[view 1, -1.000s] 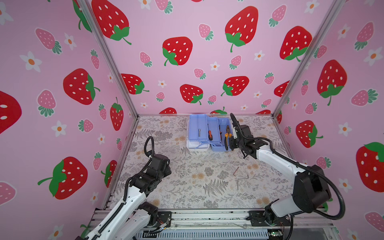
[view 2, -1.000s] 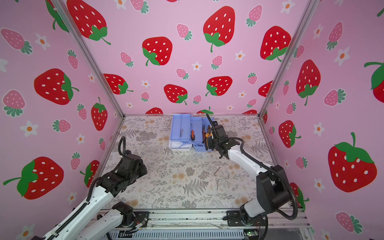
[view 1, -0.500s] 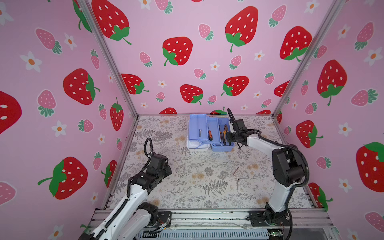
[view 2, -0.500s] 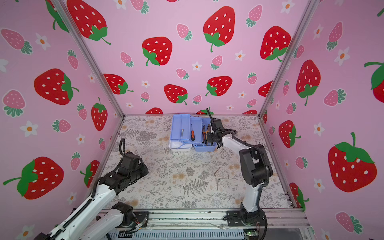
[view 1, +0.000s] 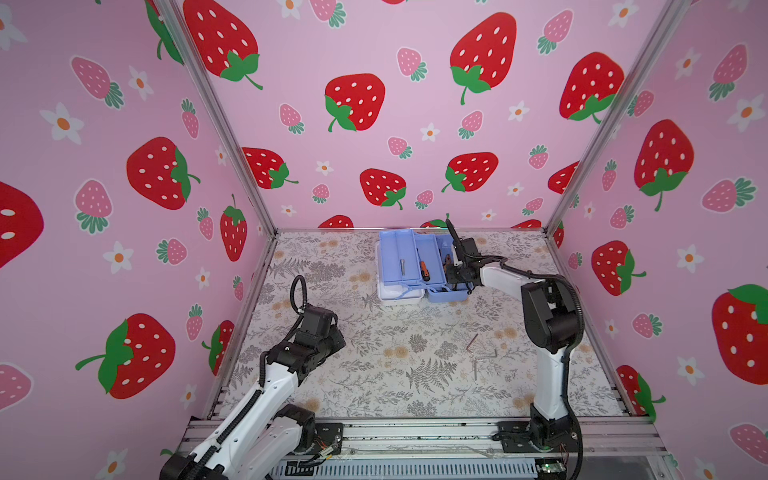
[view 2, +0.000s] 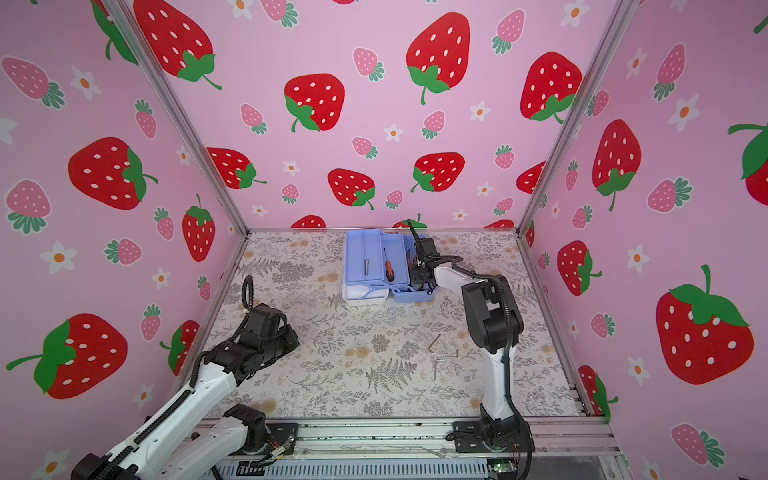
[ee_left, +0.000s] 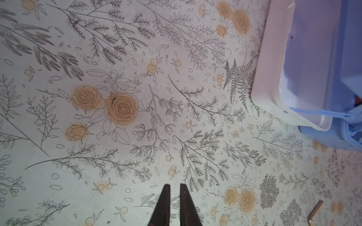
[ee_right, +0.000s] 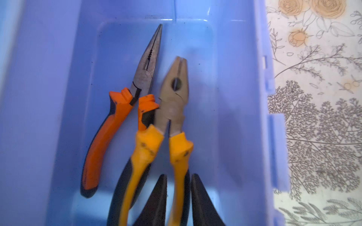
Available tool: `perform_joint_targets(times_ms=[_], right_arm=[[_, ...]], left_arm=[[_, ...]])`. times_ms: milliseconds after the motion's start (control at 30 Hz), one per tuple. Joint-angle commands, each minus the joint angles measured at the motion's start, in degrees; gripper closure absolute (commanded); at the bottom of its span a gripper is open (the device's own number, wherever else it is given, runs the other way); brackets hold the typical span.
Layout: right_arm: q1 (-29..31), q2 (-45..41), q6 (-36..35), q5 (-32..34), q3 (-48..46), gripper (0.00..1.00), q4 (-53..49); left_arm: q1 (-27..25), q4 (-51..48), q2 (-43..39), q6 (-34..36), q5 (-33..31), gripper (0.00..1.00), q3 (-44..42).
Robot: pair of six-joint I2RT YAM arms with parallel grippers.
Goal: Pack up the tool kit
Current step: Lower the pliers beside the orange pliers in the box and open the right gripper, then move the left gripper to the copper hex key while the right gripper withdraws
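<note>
The tool kit (view 1: 415,266) is lying open at the far end of the floral-printed table (view 1: 374,365), close to the back wall. Its white lid (view 1: 399,296) is resting flat on the table, while smooth periwinkle plastic trays are fanning out above it. The leftmost tray (view 1: 392,249) is holding a short silver metal piece (view 1: 402,266); the middle tray (view 1: 430,253) is holding an orange-handled screwdriver (view 1: 424,271). The deep rectangular base (ee_right: 225,117) is containing needle-nose pliers (ee_right: 125,109) with orange-and-black grips and, touching them, combination pliers (ee_right: 172,109) with yellow-and-black grips. The right gripper (ee_right: 179,184) is hanging inside the base, jaws parted and loosely straddling one yellow grip. The left gripper (ee_left: 175,186) is hovering over bare table, jaws nearly clenched on nothing. Three L-shaped hex keys (view 1: 475,368) are lying loose on the table, well apart from the kit.
</note>
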Motion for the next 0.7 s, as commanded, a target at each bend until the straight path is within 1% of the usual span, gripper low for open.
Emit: perform_joint_targets(times_ms=[0, 100, 267, 367, 467, 600, 667], right_arm=[[-0.5, -0.7, -0.1, 1.7, 1.7, 0.67, -0.6], [-0.5, -2.2, 0.0, 1.5, 1.2, 0.64, -0.6], [-0.4, -7.3, 1.0, 0.1, -1.4, 0.64, 0.6], [-0.4, -12.6, 1.8, -1.2, -5.2, 0.65, 2.8], [-0.4, -19.2, 2.1, -1.0, -9.8, 0.64, 4.6], [-0.4, -28.6, 2.0, -0.5, -17.9, 0.64, 5.8], [-0.3, -33.2, 2.4, -0.3, -22.9, 0.64, 6.0]], left_arm=[[0.4, 0.5, 0.5, -0.2, 0.2, 0.85, 0.5], [0.5, 1.0, 1.4, -0.2, 0.9, 0.85, 0.6], [0.5, 1.4, 2.7, -0.1, 1.9, 0.86, 0.9], [0.5, 1.3, 2.6, 0.2, 2.1, 0.86, 1.1], [0.5, 1.3, 1.7, 1.1, 3.0, 0.86, 1.5], [0.4, 0.4, 0.0, 2.4, 3.7, 0.86, 2.0], [-0.9, -0.5, -0.7, 3.0, 3.3, 0.87, 2.6]])
